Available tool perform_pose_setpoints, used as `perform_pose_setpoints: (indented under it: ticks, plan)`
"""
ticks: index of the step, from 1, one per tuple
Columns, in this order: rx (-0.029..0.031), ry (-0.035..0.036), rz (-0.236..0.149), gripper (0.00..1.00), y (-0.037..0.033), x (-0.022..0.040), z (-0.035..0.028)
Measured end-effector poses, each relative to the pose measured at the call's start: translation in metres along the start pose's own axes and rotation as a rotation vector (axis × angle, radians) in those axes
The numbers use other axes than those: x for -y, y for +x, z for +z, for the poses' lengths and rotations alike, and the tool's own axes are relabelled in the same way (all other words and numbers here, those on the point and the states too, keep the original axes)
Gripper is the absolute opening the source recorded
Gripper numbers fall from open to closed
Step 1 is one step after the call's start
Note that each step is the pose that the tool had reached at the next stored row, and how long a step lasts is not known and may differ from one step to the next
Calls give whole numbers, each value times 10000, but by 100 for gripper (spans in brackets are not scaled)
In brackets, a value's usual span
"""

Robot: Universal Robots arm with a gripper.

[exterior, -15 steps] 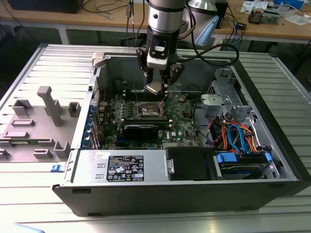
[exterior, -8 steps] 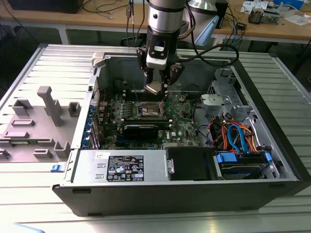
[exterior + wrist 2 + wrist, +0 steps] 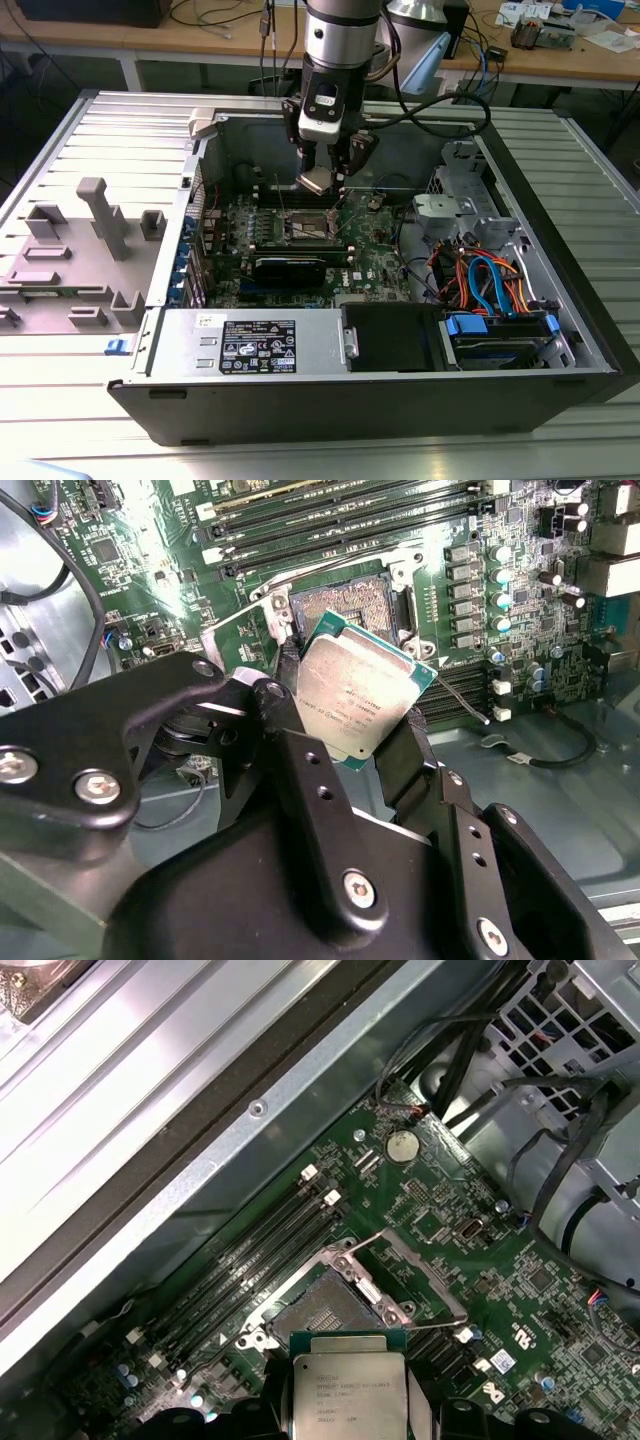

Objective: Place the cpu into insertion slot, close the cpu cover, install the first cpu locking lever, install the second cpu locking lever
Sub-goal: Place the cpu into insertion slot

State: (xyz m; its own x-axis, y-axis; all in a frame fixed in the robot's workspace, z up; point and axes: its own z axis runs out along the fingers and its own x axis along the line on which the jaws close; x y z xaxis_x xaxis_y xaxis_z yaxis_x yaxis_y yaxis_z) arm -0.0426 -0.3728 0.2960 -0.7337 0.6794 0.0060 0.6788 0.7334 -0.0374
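Cpu [image 3: 362, 685] sat pinched between the black fingers [image 3: 300, 765] of the gripper [image 3: 348, 720], which pressed on two opposite edges of the chip. Its silvery-tan top faced the camera in both wrist views.

In the exterior view the gripper [image 3: 322, 182] hung inside the open computer case [image 3: 350, 405]. It held the cpu [image 3: 313, 181] clear of the green motherboard [image 3: 375, 265], at about 12 o'clock from the insertion slot [image 3: 308, 228] and apart from it.

In the first wrist view the insertion slot [image 3: 322, 1312] lay bare, its contact field uncovered, and the cpu [image 3: 348, 1397] hovered just beside one rim of it. The cpu cover [image 3: 232, 630] stood swung up off the socket, at its side. A thin wire lever [image 3: 425, 1273] ran past one side of the socket frame. The long black memory slots [image 3: 250, 1260] lay between the socket and the case wall.

In the exterior view a power supply box [image 3: 250, 345] sat at 6 o'clock from the slot, and blue and orange cables [image 3: 490, 280] bunched at about 4 o'clock. At 9 o'clock, outside the case, a grey fixture [image 3: 95, 205] stood on the ribbed table [image 3: 60, 400].
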Motion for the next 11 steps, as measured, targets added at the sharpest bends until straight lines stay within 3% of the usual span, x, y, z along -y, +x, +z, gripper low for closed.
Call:
perform_pose_setpoints:
  ticks: [11]
  plan:
    - [-9,-1,266,55,0,0,3]
